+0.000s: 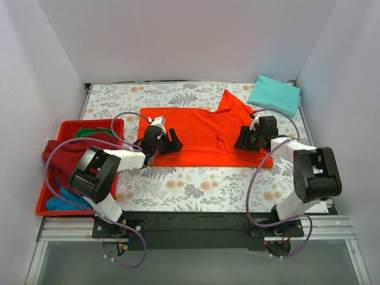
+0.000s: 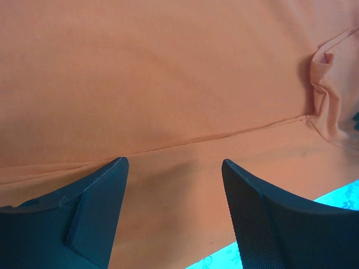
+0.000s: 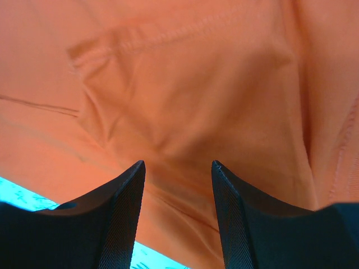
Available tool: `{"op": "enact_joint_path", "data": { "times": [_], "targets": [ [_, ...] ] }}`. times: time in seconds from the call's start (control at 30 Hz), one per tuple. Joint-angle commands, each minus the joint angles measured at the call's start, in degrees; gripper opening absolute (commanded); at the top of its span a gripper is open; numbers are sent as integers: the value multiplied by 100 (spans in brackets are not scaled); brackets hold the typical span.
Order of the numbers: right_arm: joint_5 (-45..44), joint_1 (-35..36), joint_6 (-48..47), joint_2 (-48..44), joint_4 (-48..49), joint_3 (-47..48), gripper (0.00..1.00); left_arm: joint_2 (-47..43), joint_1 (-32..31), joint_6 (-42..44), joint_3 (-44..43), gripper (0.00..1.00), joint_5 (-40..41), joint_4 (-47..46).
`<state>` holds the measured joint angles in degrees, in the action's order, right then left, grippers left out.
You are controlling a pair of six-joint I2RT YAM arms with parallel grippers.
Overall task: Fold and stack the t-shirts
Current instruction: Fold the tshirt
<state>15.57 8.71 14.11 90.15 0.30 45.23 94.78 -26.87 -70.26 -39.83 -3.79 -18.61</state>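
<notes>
Orange-red cloth fills the middle of your table: one t-shirt [image 1: 202, 133] lies spread flat on the flowered table cover [image 1: 178, 184], its long side running left to right. A part of it pokes out toward the far wall near the right end.

Your left gripper [image 1: 176, 145] sits over the shirt's left end, just inside the edge. In the left wrist view its fingers [image 2: 95, 196] stand apart with nothing between them but the shirt's flat surface [image 2: 168, 84] below. A seam line crosses the cloth just ahead of the tips, and a small bunched fold shows far to the right.

Your right gripper [image 1: 240, 142] is over the shirt's right part, facing the left one across the cloth. Its fingers [image 3: 120, 213] are also apart and pinch nothing. Under them the cloth [image 3: 185, 95] is rumpled, with a stitched hem running across above the tips. You cannot tell from either wrist view whether the tips touch the cloth.

A mint-teal shirt [image 1: 274, 95] lies folded in the far right corner, well apart from the orange one.

At the left edge sits a red tray [image 1: 71, 123]. It holds a maroon shirt [image 1: 59, 151] that spills over its left side, a green one [image 1: 95, 132] at the far end and a blue one [image 1: 59, 202] at the near end.
</notes>
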Motion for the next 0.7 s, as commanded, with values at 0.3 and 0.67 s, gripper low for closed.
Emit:
{"op": "enact_joint_path", "data": {
  "times": [0.3, 0.67],
  "targets": [
    [95, 25, 127, 65, 322, -691, 57, -381, -20, -198, 713, 66, 309, -213],
    [-353, 210, 373, -1429, -21, -1737, 57, -1681, -353, -559, 1794, 66, 483, -55]
  ]
}}
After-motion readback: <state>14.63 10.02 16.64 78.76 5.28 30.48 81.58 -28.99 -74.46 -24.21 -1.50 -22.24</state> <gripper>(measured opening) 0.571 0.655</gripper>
